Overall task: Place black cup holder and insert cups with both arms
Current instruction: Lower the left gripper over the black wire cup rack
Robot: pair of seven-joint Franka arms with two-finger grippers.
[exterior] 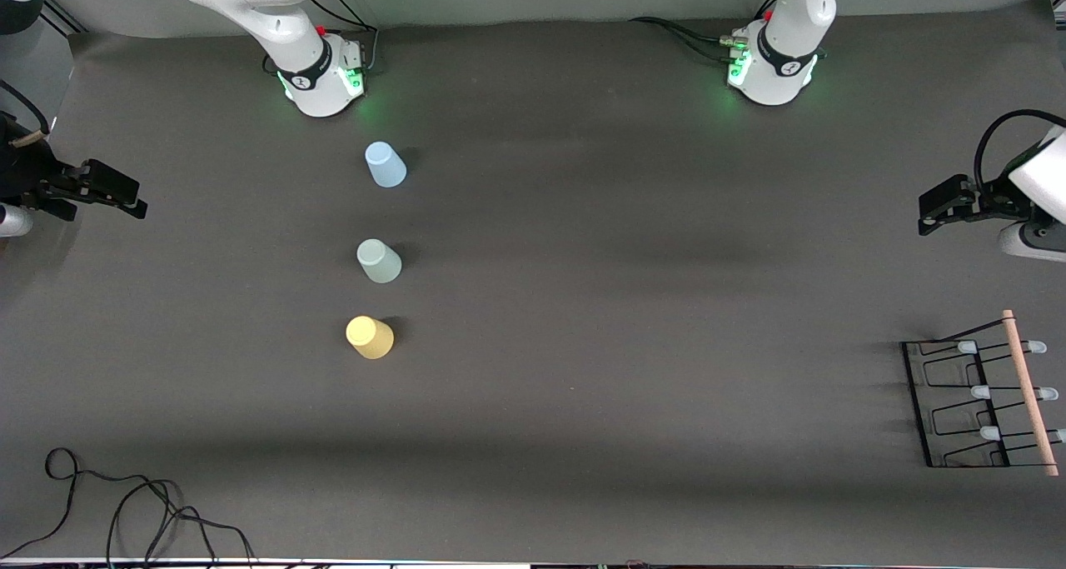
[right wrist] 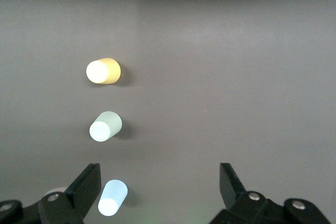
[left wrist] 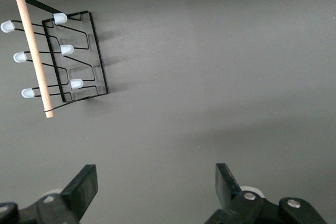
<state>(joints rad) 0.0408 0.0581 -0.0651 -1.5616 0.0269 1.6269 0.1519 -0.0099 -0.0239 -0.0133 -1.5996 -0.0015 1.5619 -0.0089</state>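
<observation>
Nothing had been done: the black wire cup holder point(exterior: 974, 406) lay unplaced, with three small upturned plastic cups point(exterior: 379, 261) standing well apart from it. The left gripper point(left wrist: 156, 187) and right gripper point(right wrist: 160, 184) were held spread and empty.

White jointed arms point(exterior: 275, 19), green-lit bases point(exterior: 333, 82), black collar bands, black cables, black grippers point(exterior: 937, 211) with silver screws.

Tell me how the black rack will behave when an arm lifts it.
The rack is thin wire, so probably light and stiff. Gripped by its wooden rod, it may swing. Its open frame and pegs could snag a gripper.
</observation>
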